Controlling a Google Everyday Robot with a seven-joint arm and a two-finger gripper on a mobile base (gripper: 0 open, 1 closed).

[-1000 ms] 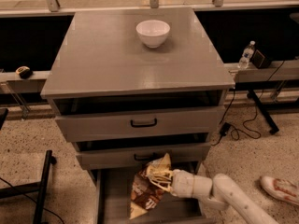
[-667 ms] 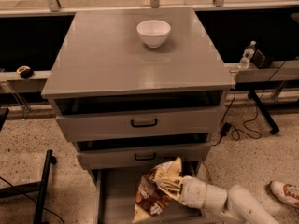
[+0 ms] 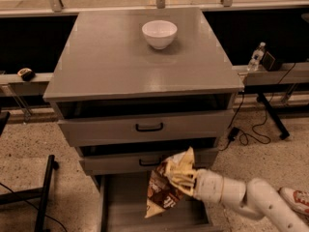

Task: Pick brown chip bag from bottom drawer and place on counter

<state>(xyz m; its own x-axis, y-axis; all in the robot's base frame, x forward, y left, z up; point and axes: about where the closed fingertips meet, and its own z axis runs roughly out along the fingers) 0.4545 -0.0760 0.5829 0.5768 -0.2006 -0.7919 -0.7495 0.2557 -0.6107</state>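
Camera view, single frame. The arm (image 3: 241, 195) enters from the lower right and ends at the gripper (image 3: 182, 178), which sits just in front of the cabinet and above the open bottom drawer (image 3: 120, 204). The gripper's fingers (image 3: 177, 174) are pressed together on the upper part of the brown chip bag (image 3: 164, 192), pinching it. The bag hangs clear of the drawer floor. Its long axis slants steeply, from a cream top corner beside the middle drawer's front (image 3: 111, 162) down to a lower corner over the tray. Most of the bag lies below the gripper and on the side away from the arm. The counter (image 3: 120, 62) lies well above and behind the bag, past the fronts of both upper drawers. The next move is therefore probably a rise clear of those fronts, then a reach inward. A white bowl (image 3: 159, 34) stands near the counter's far edge, leaving the near part bare.
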